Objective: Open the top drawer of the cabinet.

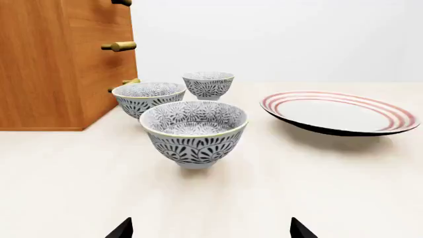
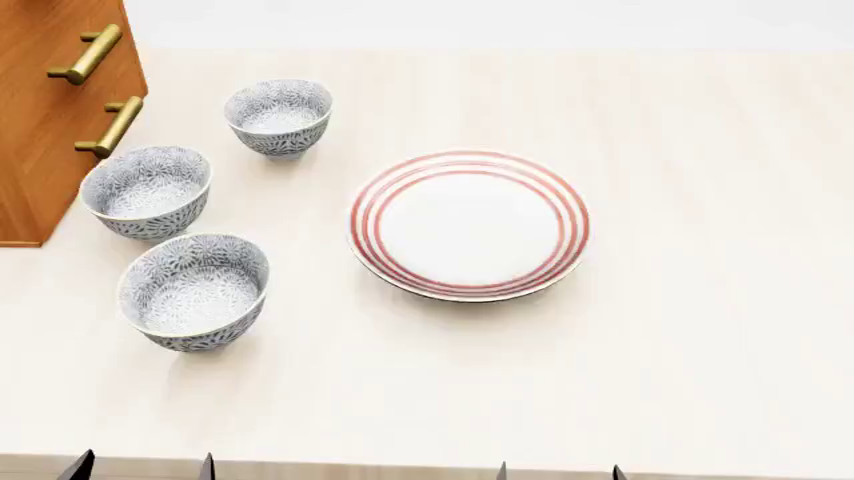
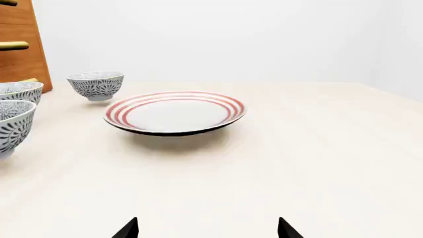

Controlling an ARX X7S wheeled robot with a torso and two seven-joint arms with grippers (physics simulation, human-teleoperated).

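On the far left of the pale worktop (image 2: pixel 694 330) stands the cabinet (image 2: pixel 47 120), an orange-brown wooden box cut off by the head view's edge, its drawer fronts facing the robot's right, toward the dishes. Two brass bar handles (image 2: pixel 88 53) show in that view, each a short cylinder whose long axis runs away from the robot, along the drawer front; the left wrist view shows three handles stacked one above another. The top drawer (image 1: pixel 99 10) is barely in view, only its handle's tip showing at the picture's edge, so how far it is pulled out cannot be told. Three patterned grey-and-white bowls (image 2: pixel 195 290) stand upright in a row just beside the cabinet front, all holding nothing. A white plate (image 2: pixel 469 224) with red rings lies to their right, bare. The left tool (image 2: pixel 140 466) and right tool (image 2: pixel 558 472) hang at the worktop's near edge, well apart from the cabinet, each with fingertips spread wide and gripping nothing.
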